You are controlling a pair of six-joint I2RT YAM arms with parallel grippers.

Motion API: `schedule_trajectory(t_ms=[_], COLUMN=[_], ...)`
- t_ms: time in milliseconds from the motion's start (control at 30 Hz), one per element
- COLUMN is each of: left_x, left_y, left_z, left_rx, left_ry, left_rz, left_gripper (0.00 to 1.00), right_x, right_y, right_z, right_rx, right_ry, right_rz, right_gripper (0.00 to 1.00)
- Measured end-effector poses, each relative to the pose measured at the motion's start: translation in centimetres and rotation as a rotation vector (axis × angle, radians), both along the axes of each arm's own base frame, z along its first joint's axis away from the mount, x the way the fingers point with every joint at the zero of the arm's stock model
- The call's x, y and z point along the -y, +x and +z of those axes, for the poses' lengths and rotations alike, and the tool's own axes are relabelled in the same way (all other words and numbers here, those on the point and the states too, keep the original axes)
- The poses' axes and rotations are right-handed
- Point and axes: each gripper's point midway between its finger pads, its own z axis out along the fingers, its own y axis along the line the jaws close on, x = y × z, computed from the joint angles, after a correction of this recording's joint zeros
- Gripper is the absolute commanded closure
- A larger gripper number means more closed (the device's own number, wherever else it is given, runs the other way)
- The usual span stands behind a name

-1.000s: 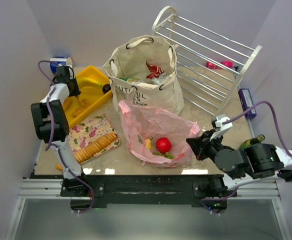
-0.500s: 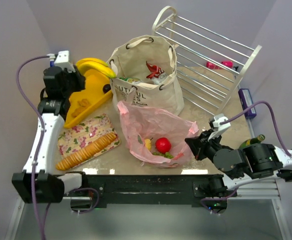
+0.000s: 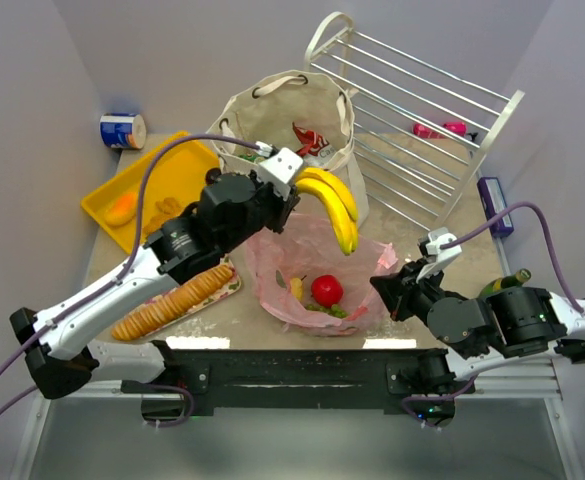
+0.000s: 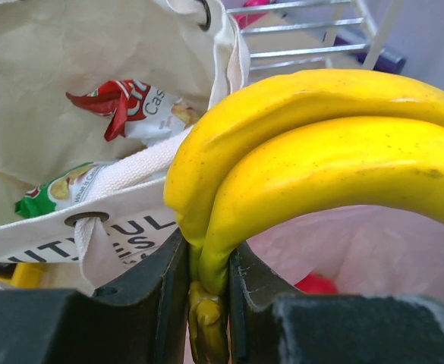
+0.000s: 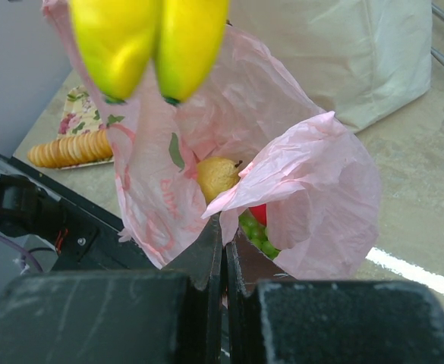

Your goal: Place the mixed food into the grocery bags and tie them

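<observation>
While the right gripper (image 5: 223, 243) pinches the pink bag (image 5: 313, 189) tight by its near rim, a red apple (image 3: 327, 290), pear (image 5: 216, 176) and green grapes (image 5: 253, 231) sit inside. Just above hang the bananas (image 3: 337, 205), stem clamped in the left gripper (image 4: 209, 284). Beyond, the canvas tote (image 3: 272, 115) holds a red packet (image 3: 309, 138) and a green-and-white packet (image 4: 55, 195), wire rack (image 3: 499, 137) behind.

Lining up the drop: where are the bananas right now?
In the top view, the bananas hang near the centre, clamped at the stem by the left gripper, over the open pink bag and just in front of the canvas tote.
</observation>
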Motion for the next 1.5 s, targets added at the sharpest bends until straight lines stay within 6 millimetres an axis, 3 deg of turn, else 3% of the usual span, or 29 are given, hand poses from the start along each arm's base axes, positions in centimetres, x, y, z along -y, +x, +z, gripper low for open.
schedule_trajectory(t_ms=[267, 633, 733, 767, 867, 900, 967, 1133, 1300, 1367, 1433, 1500], left_x=[-1.6, 0.6, 0.6, 0.8, 1.4, 1.6, 1.9, 2.9, 3.5, 2.3, -0.8, -5.1], left_y=[0.6, -3.2, -3.5, -3.6, -3.8, -4.0, -4.2, -4.6, -3.3, -1.0, 2.2, 5.3], left_z=[-6.0, -11.4, -12.4, -12.7, -13.5, -13.6, -13.6, -12.3, -7.7, -5.4, -3.2, -1.5], left_rx=[-0.006, -0.063, -0.083, -0.091, -0.114, -0.122, -0.129, -0.12, -0.084, -0.062, -0.04, -0.033], left_ry=[0.279, 0.416, 0.434, 0.44, 0.443, 0.436, 0.421, 0.375, 0.259, 0.19, 0.121, 0.058], left_rz=[0.057, -0.125, -0.141, -0.148, -0.175, -0.184, -0.2, -0.241, -0.268, -0.229, -0.136, -0.009], left_gripper=[1.0, 1.0, 0.67, 0.42, 0.13, 0.09, 0.01, 0.0, 0.0, 0.0, 0.0, 0.0], right_x=[0.3, 0.9, 0.9, 0.9, 0.9, 0.9, 0.9, 0.9, 1.0, 1.0, 1.0, 1.0], right_y=[0.1, 0.2, 0.2, 0.2, 0.2, 0.2, 0.2, 0.2, 0.2, 0.2, 0.2, 0.2], right_z=[0.2, 0.2, 0.1, 0.1, 0.1, 0.1, 0.1, 0.1, 0.0, 0.0, 0.0, 0.0], right_rx=[-0.002, -0.016, -0.018, -0.018, -0.018, -0.018, -0.018, -0.018, -0.018, -0.018, -0.017, -0.017], right_ry=[0.009, 0.019, 0.019, 0.019, 0.019, 0.018, 0.018, 0.017, 0.013, 0.013, 0.013, 0.013], right_rz=[-0.006, -0.022, -0.024, -0.024, -0.024, -0.024, -0.024, -0.024, -0.024, -0.024, -0.024, -0.024], right_gripper=[1.0, 1.0, 1.0, 1.0, 1.0, 1.0, 1.0, 1.0, 1.0, 1.0, 1.0, 1.0])
